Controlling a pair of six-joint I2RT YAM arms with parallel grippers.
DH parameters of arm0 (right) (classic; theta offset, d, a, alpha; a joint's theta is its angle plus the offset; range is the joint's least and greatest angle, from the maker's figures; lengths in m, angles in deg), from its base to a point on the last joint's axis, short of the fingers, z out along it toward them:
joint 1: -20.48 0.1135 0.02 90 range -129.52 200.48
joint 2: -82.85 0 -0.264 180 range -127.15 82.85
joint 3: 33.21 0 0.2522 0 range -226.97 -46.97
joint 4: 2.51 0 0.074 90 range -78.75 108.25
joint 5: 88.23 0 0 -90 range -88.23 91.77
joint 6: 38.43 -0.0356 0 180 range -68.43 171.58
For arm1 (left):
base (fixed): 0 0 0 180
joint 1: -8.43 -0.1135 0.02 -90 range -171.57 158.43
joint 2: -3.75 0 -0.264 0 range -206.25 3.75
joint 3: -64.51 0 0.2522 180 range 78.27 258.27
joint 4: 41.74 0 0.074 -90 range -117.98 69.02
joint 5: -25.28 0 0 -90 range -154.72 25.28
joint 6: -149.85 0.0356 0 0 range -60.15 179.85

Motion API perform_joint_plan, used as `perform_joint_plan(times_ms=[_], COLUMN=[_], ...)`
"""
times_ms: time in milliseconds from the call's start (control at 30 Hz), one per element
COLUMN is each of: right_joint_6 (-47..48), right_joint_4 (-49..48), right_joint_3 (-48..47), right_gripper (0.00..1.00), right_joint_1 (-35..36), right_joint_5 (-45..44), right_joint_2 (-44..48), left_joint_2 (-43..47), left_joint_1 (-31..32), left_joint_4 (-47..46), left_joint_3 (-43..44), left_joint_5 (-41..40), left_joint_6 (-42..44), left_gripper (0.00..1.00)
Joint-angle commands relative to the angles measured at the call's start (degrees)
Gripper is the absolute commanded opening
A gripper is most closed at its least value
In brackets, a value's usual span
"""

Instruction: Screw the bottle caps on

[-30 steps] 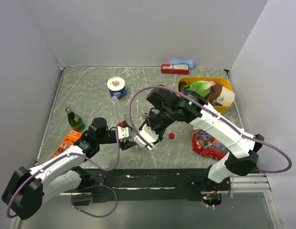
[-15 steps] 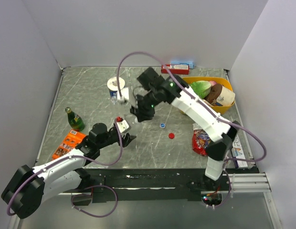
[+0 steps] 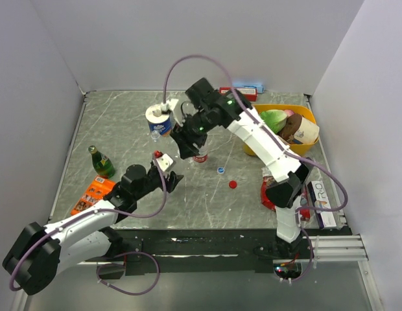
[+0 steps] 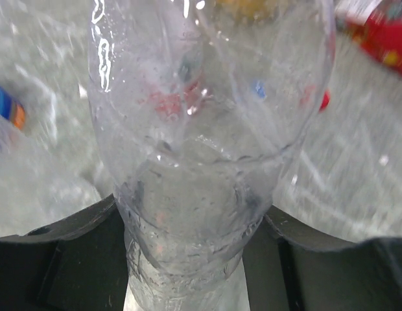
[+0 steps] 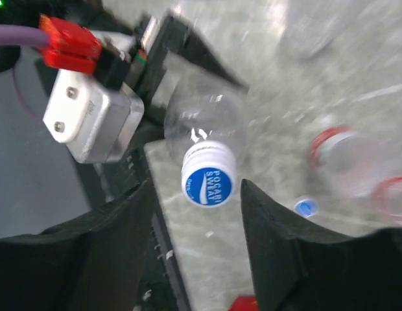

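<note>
The left claw (image 3: 172, 179) pinches a see-through bottle (image 4: 207, 129) over the middle of the table (image 3: 123, 129), a bit toward the near edge. The bottle sticks out long from the claw, and its top points up at the right claw (image 5: 197, 194). A cap (image 5: 207, 183) with a blue top and white sides sits on it. The right claw is spread wide, touching nothing. Farther back stands a red-banded bottle (image 3: 200, 155).

The left arm (image 3: 78, 227) and right arm (image 3: 264, 139) are white shells between black joints, each trailing a purple cable (image 5: 13, 34), with a red plug (image 5: 70, 44) on the left's white camera box (image 5: 91, 120) and a green light (image 3: 231, 102) on the right.
</note>
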State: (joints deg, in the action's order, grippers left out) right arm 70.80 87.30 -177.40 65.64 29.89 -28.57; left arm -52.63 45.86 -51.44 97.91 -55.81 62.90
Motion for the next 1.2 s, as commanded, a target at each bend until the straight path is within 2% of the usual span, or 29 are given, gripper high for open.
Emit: perform_joint_plan(times_ms=[0,67,100,133,267,367,500,800,933,1167], right_joint_6=[4.0,11.4,14.0,18.6,34.5,45.9,55.8,71.3,74.6,74.3], right_joint_4=[8.8,6.0,4.0,-1.2,-11.1,-15.4,-16.3,-9.1,-3.8,-3.5], right_joint_3=[-8.4,-3.6,4.7,9.0,29.0,35.5,37.3,37.4,37.2,37.6], right_gripper=[0.71,0.71,0.71,0.71,0.71,0.71,0.71,0.66,0.63,0.6], right_joint_1=[-1.7,-1.7,-1.7,-1.7,1.2,5.3,7.7,12.1,12.8,13.9], right_joint_5=[-2.2,-1.0,-0.4,0.4,2.1,-0.7,-0.2,2.9,2.9,3.3], right_joint_2=[6.3,12.9,15.8,18.6,32.2,36.5,37.5,35.7,35.0,34.8], left_joint_2=[2.3,3.3,3.6,4.0,6.0,7.0,5.6,3.4,2.2,1.4], left_joint_1=[-0.2,-0.2,-0.2,-0.2,-0.2,0.0,-0.1,0.0,-0.1,-0.1], left_joint_4=[-2.8,-1.2,-0.8,0.0,3.7,7.8,14.9,20.3,22.0,21.6], left_joint_3=[2.8,2.2,1.6,1.4,1.3,2.4,5.4,9.1,10.3,11.5], left_joint_5=[3.7,8.0,9.4,12.9,22.0,27.0,30.5,34.9,36.1,36.0], left_joint_6=[-2.2,-0.7,0.0,1.8,8.5,14.9,22.4,28.6,29.0,29.2], left_gripper=[0.01,0.01,0.01,0.01,0.01,0.01,0.01,0.01,0.01,0.01])
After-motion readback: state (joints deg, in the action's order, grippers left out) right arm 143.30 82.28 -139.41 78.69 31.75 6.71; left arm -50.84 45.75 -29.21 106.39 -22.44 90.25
